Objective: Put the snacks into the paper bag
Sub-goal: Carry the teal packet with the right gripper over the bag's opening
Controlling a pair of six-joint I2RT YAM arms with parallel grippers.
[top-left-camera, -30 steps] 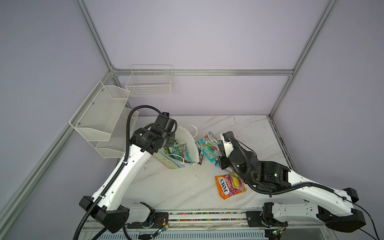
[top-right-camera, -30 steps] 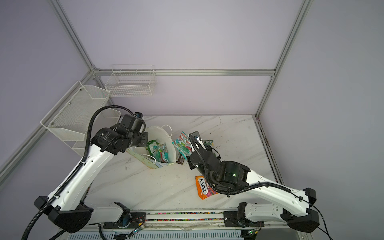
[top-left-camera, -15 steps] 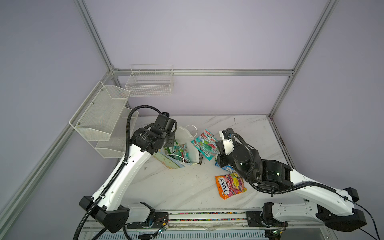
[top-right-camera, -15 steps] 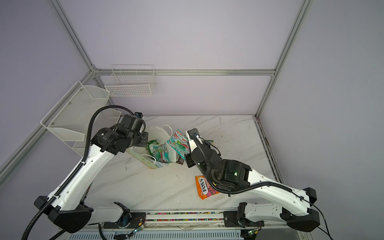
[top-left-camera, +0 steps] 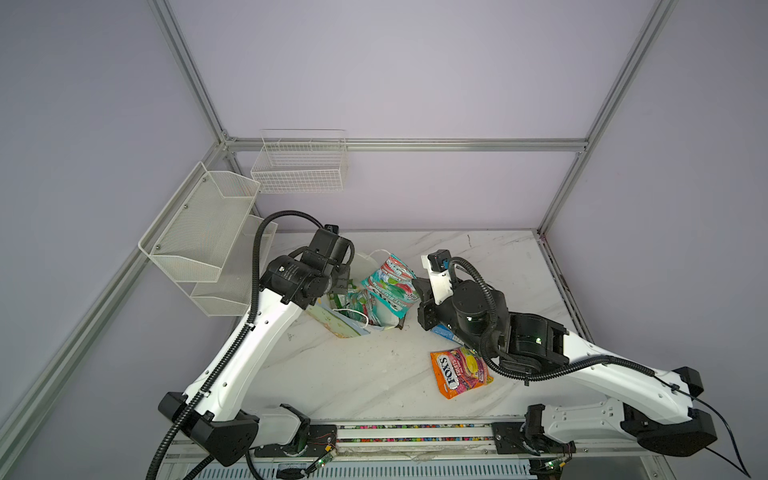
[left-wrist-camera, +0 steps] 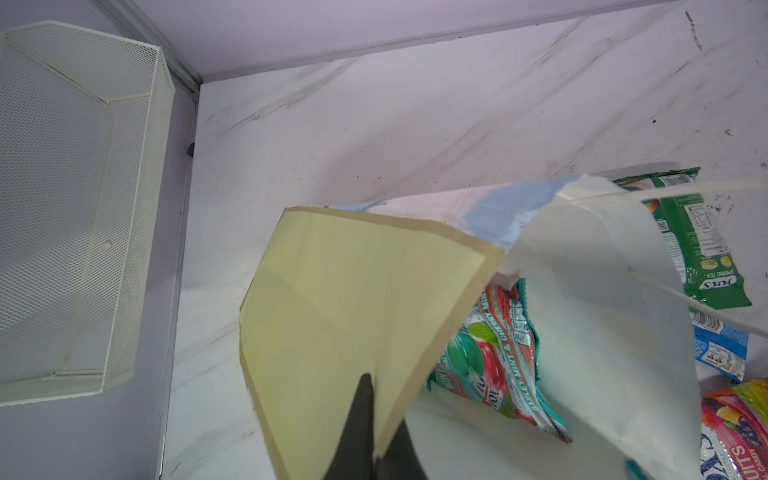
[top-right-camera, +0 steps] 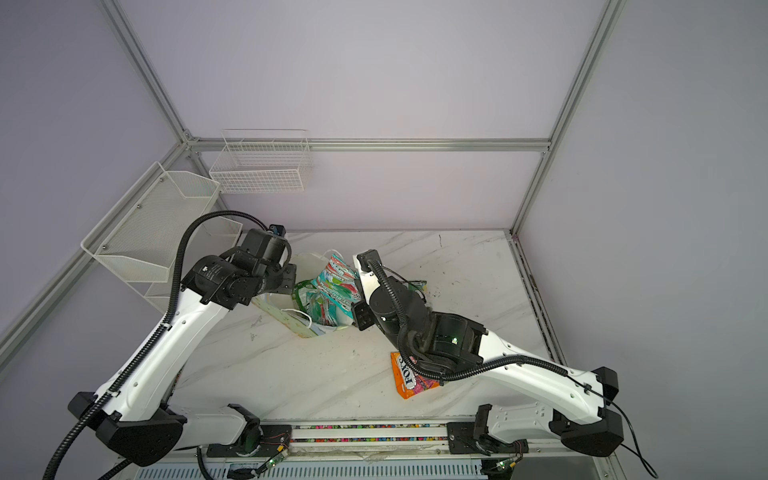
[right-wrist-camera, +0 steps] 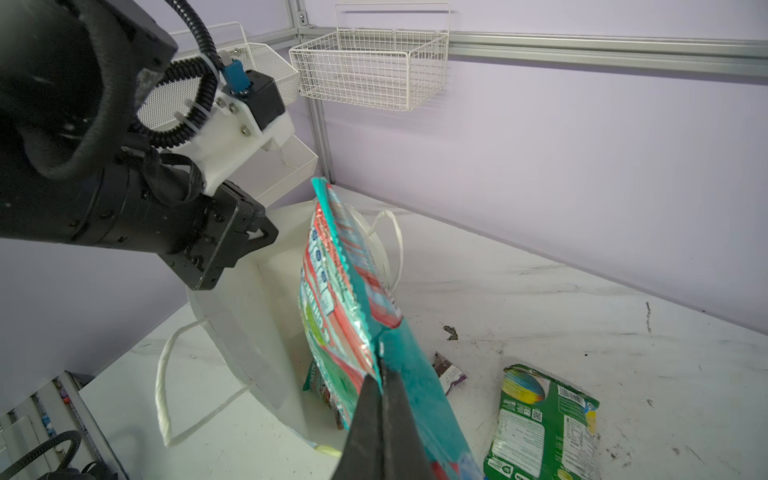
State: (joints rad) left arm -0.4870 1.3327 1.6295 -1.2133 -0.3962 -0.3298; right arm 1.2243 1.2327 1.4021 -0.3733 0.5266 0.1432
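Note:
The paper bag (top-left-camera: 346, 328) lies tilted on the marble table with its mouth towards the right arm. My left gripper (left-wrist-camera: 376, 436) is shut on the bag's yellow-green wall (left-wrist-camera: 353, 291) and holds the mouth open. My right gripper (right-wrist-camera: 384, 399) is shut on a teal snack packet (right-wrist-camera: 340, 282), which hangs at the bag's mouth (top-left-camera: 390, 282). Another teal packet (left-wrist-camera: 494, 353) lies inside the bag. On the table lie an orange packet (top-left-camera: 459, 372), a green bag (right-wrist-camera: 540, 424), a small blue packet (left-wrist-camera: 723, 345) and a dark wrapper (right-wrist-camera: 446, 370).
Three white wire baskets hang on the walls, one at the back (top-left-camera: 299, 166) and two on the left (top-left-camera: 199, 232). The left arm's wrist (right-wrist-camera: 124, 208) stands close beside the bag's mouth. The bag's cord handles (right-wrist-camera: 166, 382) stick out from its rim.
My right gripper has carried the teal packet left and a little up, from beside the bag to the bag's mouth. The left arm has stayed put.

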